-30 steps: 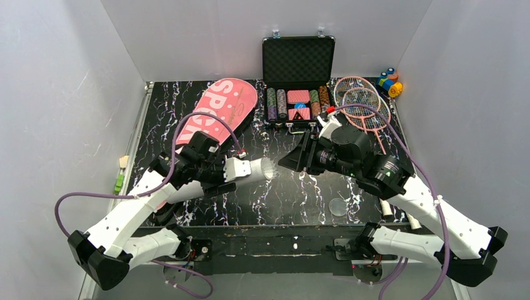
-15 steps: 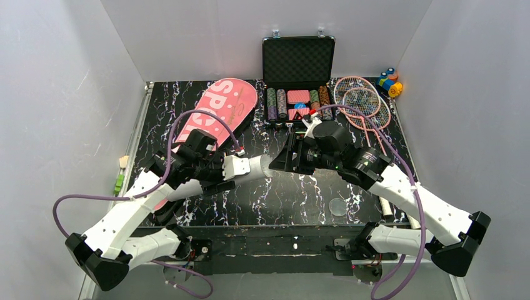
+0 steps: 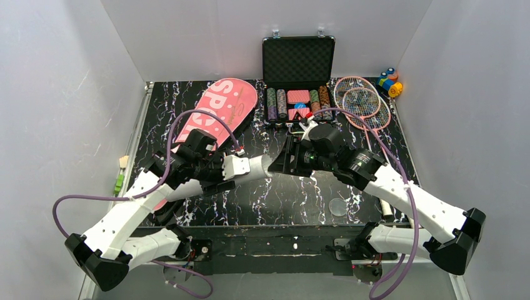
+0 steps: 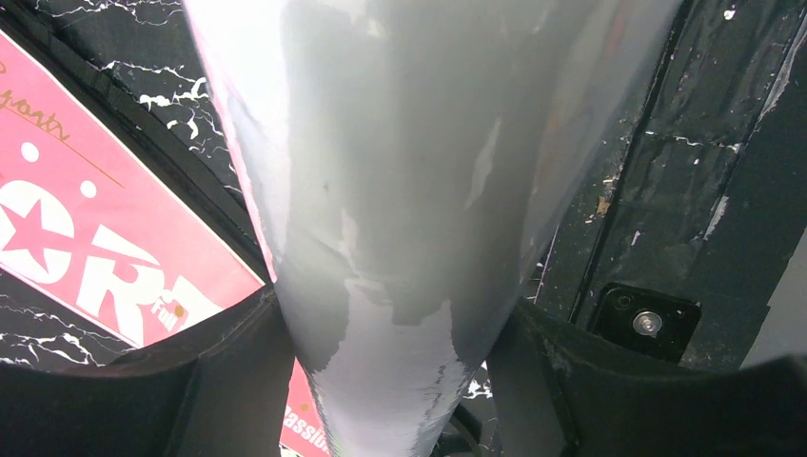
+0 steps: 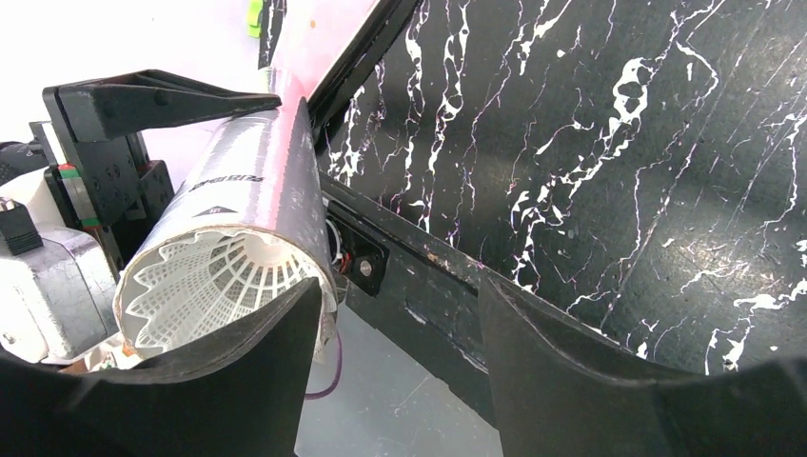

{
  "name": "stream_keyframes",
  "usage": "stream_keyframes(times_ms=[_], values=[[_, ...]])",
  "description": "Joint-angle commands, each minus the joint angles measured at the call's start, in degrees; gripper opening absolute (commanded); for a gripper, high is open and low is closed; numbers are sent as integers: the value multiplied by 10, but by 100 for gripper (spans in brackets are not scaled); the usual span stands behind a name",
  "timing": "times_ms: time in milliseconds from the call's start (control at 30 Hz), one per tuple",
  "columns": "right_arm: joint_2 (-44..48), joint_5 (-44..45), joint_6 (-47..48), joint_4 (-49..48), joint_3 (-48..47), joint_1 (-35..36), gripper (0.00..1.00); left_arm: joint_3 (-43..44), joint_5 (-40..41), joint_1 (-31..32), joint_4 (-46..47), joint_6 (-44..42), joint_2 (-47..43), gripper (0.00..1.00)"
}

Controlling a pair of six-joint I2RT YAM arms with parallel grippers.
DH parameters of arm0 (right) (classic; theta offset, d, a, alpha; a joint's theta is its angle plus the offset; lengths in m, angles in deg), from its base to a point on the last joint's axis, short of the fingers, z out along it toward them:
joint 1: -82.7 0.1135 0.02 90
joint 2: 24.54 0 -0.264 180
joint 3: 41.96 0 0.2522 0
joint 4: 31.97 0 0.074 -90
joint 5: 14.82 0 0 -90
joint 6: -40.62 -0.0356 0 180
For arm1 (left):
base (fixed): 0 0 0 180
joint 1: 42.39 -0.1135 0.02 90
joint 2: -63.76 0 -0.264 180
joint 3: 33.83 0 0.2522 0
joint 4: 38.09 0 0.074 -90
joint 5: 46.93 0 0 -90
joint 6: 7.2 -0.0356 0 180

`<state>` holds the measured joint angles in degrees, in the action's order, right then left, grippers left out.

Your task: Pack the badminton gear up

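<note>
My left gripper (image 3: 234,167) is shut on the long white tube (image 3: 255,167), holding it level above the table with its mouth to the right. In the left wrist view the tube (image 4: 409,171) fills the gap between both fingers. A white shuttlecock (image 5: 214,281) sits just inside the tube (image 5: 252,162) mouth. My right gripper (image 3: 281,161) is right at that mouth, open, with nothing between its fingers; its left finger (image 5: 257,362) overlaps the tube's rim. The pink "SPORT" bag (image 3: 219,109) lies at the back left. Two pink rackets (image 3: 362,100) lie at the back right.
An open black case of poker chips (image 3: 298,81) stands at the back middle. Colourful toy blocks (image 3: 389,81) sit in the far right corner. A round clear lid (image 3: 338,207) lies near the front edge, with small white items (image 3: 387,209) beside my right arm.
My right gripper has come down a little by the tube's mouth, and its jaws have spread wider. The left arm and tube have barely moved.
</note>
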<state>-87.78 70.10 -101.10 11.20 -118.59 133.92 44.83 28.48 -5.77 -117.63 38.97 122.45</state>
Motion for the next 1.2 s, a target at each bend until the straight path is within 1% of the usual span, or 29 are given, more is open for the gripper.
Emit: stream_keyframes(times_ms=[0, 300, 500, 567, 667, 767, 867, 1100, 1167], values=[[-5, 4, 6, -24, 3, -2, 68, 31, -17, 3, 11, 5, -13, 22], [-40, -13, -5, -63, 2, 7, 66, 39, -25, 2, 15, 14, -10, 22], [-73, -20, -11, -85, -10, 20, 66, 39, -27, 2, 15, 15, -10, 22], [-81, -23, -11, -91, -14, 22, 68, 38, -27, 2, 15, 15, -10, 22], [-84, -23, -10, -91, -26, 22, 73, 34, -27, 3, 16, 16, -10, 22], [-57, 3, 3, -50, -58, 11, 76, 22, -22, 2, 18, 12, -13, 22], [-6, 7, 16, -8, -69, -19, 80, 7, -16, 3, 17, 7, -19, 22], [100, -1, 41, 114, -55, -120, 84, -6, -11, 2, 20, 8, -25, 22], [112, 23, 54, 156, -35, -150, 84, -9, -8, 3, 18, 6, -25, 23]])
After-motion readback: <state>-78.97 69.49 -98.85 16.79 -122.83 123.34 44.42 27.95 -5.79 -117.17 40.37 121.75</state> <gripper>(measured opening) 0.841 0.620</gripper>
